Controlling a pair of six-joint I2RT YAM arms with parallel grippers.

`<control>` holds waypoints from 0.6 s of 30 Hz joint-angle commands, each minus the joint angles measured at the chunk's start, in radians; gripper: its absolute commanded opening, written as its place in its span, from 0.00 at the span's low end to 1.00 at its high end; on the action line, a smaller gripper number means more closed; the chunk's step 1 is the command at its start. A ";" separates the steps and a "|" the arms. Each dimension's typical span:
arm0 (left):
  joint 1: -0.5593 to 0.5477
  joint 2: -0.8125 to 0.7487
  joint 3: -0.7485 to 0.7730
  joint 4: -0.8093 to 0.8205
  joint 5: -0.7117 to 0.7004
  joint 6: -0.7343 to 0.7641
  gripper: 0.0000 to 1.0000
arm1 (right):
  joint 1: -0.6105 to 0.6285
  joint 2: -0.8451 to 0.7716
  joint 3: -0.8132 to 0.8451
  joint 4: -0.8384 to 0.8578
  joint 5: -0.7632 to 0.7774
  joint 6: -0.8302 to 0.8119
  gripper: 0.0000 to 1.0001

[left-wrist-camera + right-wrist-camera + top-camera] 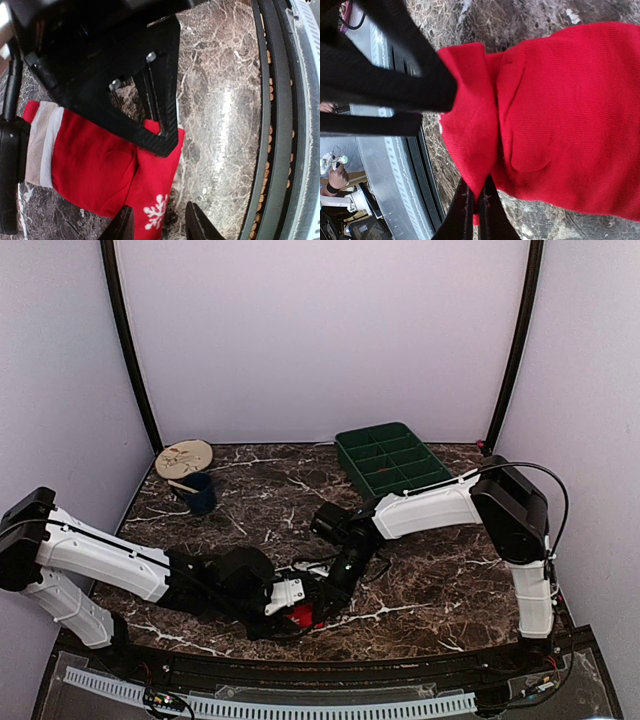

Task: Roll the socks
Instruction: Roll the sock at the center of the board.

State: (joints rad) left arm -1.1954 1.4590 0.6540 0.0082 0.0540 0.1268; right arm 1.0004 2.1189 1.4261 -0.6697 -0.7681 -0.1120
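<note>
Two red socks (300, 618) lie bunched together near the table's front edge, between the two arms. In the left wrist view one sock (90, 160) has a white-and-pink cuff (42, 140), and the other (152, 185) carries a white snowflake. My left gripper (159, 212) is open, with the snowflake sock's end lying between its fingers (120, 227). My right gripper (478, 195) is shut on a pinched fold of red sock (560, 110) and hangs just above the pile, seen from the left wrist as a black jaw (155, 105).
A green compartment tray (390, 460) stands at the back right. A dark blue cup (198, 492) and a round wooden disc (184, 458) sit at the back left. The table's black front rail (277, 125) runs close beside the socks.
</note>
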 commanded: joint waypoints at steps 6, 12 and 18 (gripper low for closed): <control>-0.005 0.042 0.026 -0.030 -0.039 0.051 0.37 | -0.006 0.026 0.022 -0.037 -0.037 -0.029 0.00; -0.004 0.060 0.034 -0.030 -0.020 0.066 0.33 | -0.006 0.032 0.026 -0.039 -0.046 -0.031 0.00; -0.004 0.063 0.040 -0.037 0.026 0.075 0.28 | -0.006 0.039 0.035 -0.043 -0.048 -0.031 0.00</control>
State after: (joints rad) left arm -1.1954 1.5166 0.6701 -0.0044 0.0418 0.1818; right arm 1.0004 2.1372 1.4307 -0.6994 -0.7937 -0.1307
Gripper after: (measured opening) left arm 0.294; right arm 0.009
